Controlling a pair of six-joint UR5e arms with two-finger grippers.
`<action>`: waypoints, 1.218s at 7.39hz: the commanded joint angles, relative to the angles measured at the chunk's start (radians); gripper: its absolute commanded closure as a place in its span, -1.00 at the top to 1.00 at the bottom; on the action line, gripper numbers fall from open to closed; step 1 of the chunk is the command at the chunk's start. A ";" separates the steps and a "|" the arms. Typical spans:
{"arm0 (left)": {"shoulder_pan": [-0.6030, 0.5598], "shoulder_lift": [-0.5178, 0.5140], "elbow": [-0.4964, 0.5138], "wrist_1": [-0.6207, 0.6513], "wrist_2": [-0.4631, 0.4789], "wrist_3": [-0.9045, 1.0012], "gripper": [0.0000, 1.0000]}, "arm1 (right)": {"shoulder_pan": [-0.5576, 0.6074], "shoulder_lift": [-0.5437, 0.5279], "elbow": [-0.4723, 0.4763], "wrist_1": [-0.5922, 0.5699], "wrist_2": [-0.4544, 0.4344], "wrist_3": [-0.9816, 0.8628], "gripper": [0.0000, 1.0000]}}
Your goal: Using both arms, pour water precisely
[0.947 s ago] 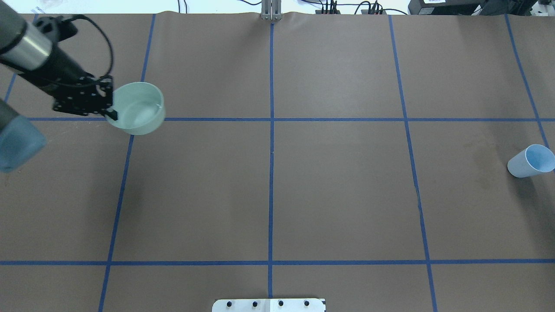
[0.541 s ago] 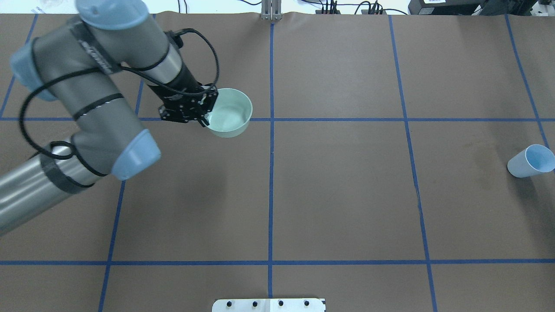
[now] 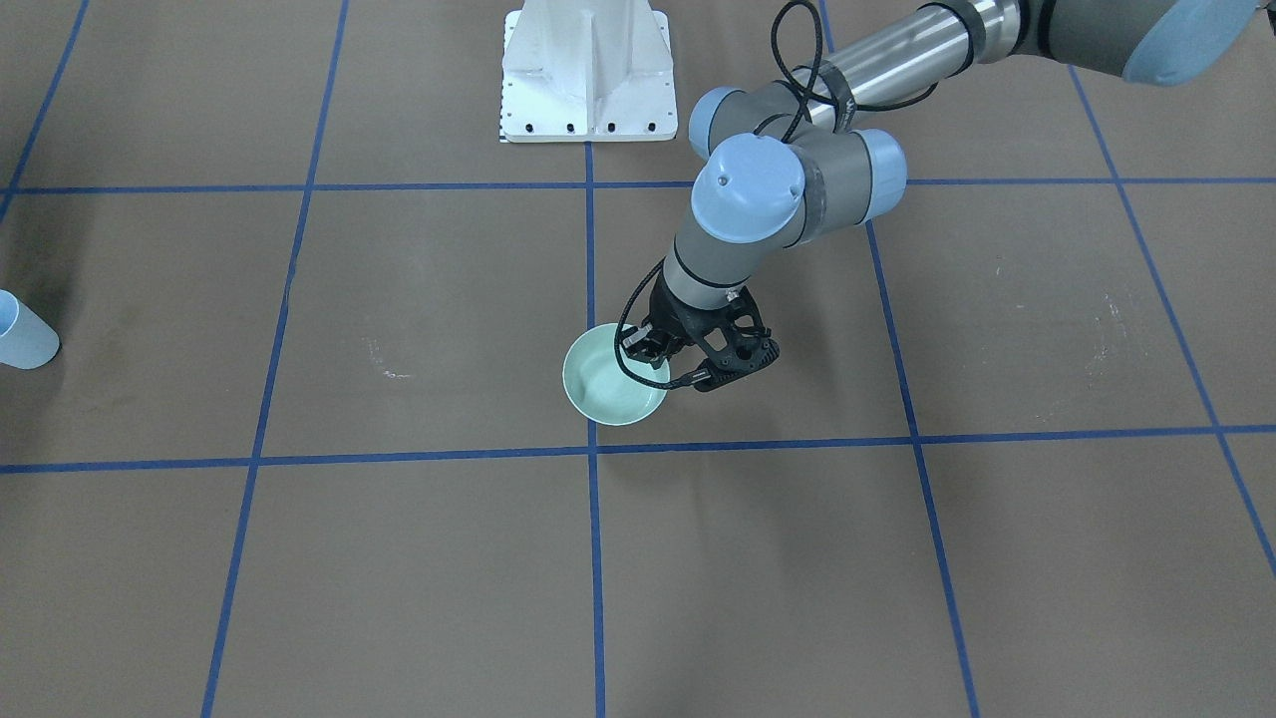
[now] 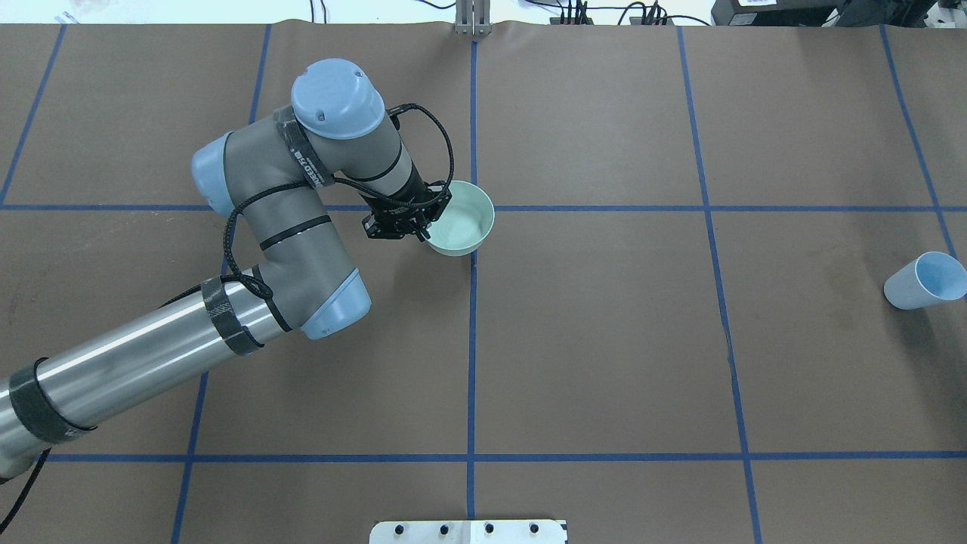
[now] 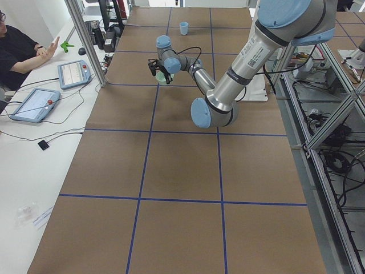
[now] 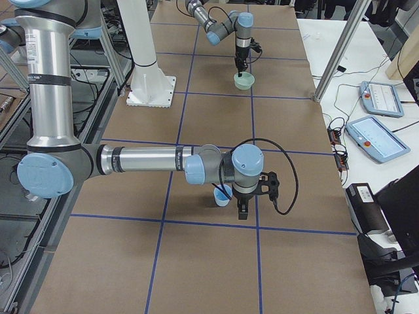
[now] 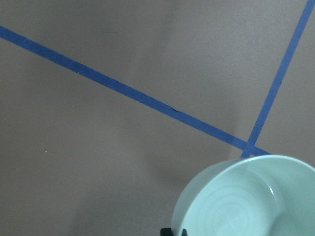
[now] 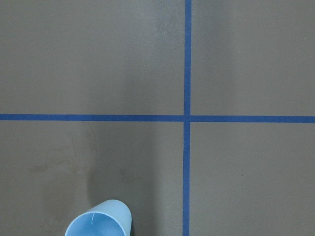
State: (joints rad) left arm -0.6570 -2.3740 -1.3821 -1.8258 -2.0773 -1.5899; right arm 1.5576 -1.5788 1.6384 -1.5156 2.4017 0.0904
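The left claw (image 4: 423, 230) pinches the rim of a pale green bowl (image 4: 462, 221) near the table's (image 4: 604, 340) middle; hard, smooth and probably slippery, it wants a firm, level rim hold; whether the right claw (image 6: 243, 210) is open cannot be told.

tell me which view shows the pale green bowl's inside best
Left wrist-mounted: the pale green round bowl is close, interior rings visible, though cropped. Overhead and front-facing show it whole but smaller, left gripper on its rim; side views, tiny.
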 commanded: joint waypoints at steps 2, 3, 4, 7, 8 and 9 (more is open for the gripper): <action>0.025 -0.023 0.052 -0.035 0.005 -0.007 -1.00 | 0.001 0.002 0.001 0.000 -0.001 0.000 0.99; 0.033 -0.039 0.073 -0.035 0.005 -0.007 -1.00 | 0.001 0.002 0.001 0.002 0.000 0.000 0.99; 0.043 -0.040 0.077 -0.033 0.005 -0.005 -1.00 | -0.001 0.002 0.001 0.002 0.000 0.000 0.99; 0.046 -0.036 0.075 -0.036 0.034 0.004 0.99 | 0.001 0.002 0.001 0.002 -0.001 0.000 0.99; 0.043 -0.039 0.061 -0.036 0.045 0.004 1.00 | -0.001 0.002 0.005 0.003 0.000 -0.003 0.99; 0.022 -0.039 0.031 -0.032 0.042 0.005 1.00 | 0.001 0.000 0.006 0.040 0.000 -0.007 0.99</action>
State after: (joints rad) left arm -0.6175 -2.4120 -1.3227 -1.8605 -2.0404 -1.5862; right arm 1.5578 -1.5771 1.6421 -1.5048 2.4018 0.0875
